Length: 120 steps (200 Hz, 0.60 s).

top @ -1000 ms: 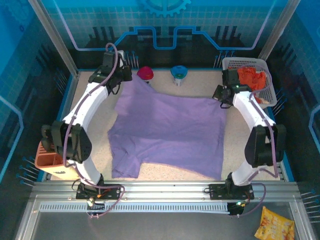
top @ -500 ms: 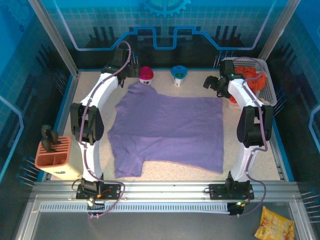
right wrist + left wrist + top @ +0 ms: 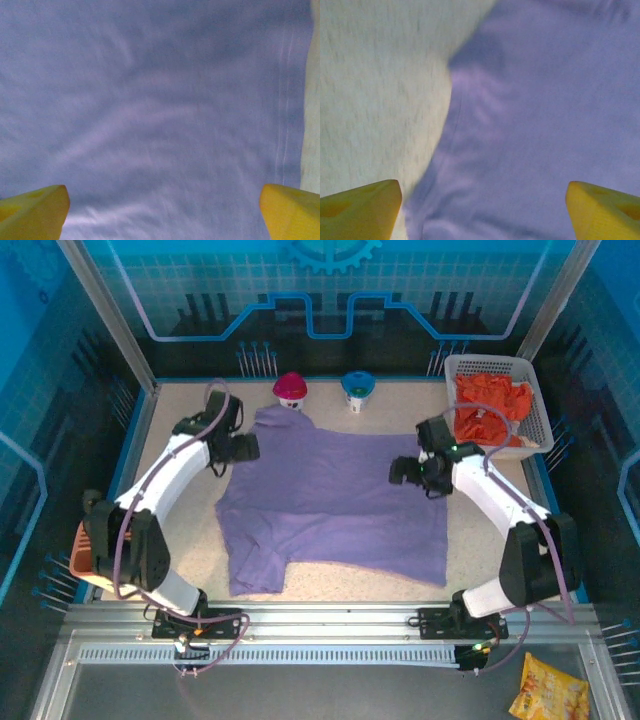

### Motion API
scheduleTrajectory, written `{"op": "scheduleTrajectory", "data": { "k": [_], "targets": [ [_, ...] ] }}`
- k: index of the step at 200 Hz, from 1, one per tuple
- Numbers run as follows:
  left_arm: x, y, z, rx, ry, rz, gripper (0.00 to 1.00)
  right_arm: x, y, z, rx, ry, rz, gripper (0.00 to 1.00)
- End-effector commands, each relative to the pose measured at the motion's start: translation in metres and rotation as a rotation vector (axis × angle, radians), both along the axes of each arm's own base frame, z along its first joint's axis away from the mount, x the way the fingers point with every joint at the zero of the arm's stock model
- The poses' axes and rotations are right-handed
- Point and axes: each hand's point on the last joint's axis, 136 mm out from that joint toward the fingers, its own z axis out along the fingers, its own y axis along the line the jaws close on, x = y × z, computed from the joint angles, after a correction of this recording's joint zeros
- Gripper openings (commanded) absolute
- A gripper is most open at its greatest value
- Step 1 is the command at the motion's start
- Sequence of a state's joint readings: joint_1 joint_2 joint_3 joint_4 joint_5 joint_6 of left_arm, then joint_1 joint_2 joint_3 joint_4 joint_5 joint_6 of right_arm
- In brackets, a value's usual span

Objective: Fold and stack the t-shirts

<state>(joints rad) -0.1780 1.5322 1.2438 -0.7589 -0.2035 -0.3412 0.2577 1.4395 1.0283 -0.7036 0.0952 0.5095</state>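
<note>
The large lavender-purple t-shirt (image 3: pixel 335 505) lies spread flat across the middle of the table. Bright orange-red shirts (image 3: pixel 488 408) sit bunched in the white basket at the back right. My left gripper (image 3: pixel 243 447) hovers over the shirt's left edge near the upper sleeve, open, its yellow fingertips (image 3: pixel 362 207) wide apart above purple cloth (image 3: pixel 535 125) and bare table. My right gripper (image 3: pixel 405 472) is over the shirt's upper right part, open too, with fingertips (image 3: pixel 290 212) spread above the cloth (image 3: pixel 160 115) and nothing between them.
The white lattice basket (image 3: pixel 537 415) stands at the back right corner. A red-topped pot (image 3: pixel 291 388) and a blue-topped pot (image 3: pixel 357 386) stand behind the shirt. An orange rack (image 3: pixel 100 560) sits at the left edge. A yellow snack bag (image 3: pixel 548 690) lies off the table, front right.
Both arms swung from the back toward the front, ending over the purple shirt's left edge and upper right part. The shirt lies about as before.
</note>
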Motion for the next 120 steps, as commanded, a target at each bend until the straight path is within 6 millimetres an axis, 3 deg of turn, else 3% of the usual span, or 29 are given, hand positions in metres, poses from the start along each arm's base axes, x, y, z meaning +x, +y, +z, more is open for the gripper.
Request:
{"op": "scheduleTrajectory", "data": {
  "k": [1,26,45,76,120],
  "targets": [
    [-0.056,-0.018,-0.02,-0.107,0.117,0.032,0.84,-0.046,0.015,-0.01,0.044,0.068,0.019,0.95],
    [-0.096,-0.034,-0.039,-0.171,0.169,0.048,0.82,-0.085,0.029,-0.037,0.125,0.155,-0.002,0.9],
    [-0.109,-0.049,-0.058,-0.226,0.193,0.055,0.81,-0.097,0.034,-0.056,0.148,0.196,-0.015,0.88],
    [-0.106,-0.065,-0.089,-0.271,0.229,0.055,0.8,-0.097,0.036,-0.075,0.129,0.239,-0.018,0.86],
    [-0.084,-0.068,-0.12,-0.23,0.271,0.038,0.8,-0.074,0.024,-0.093,0.037,0.267,-0.048,0.86]
  ]
}}
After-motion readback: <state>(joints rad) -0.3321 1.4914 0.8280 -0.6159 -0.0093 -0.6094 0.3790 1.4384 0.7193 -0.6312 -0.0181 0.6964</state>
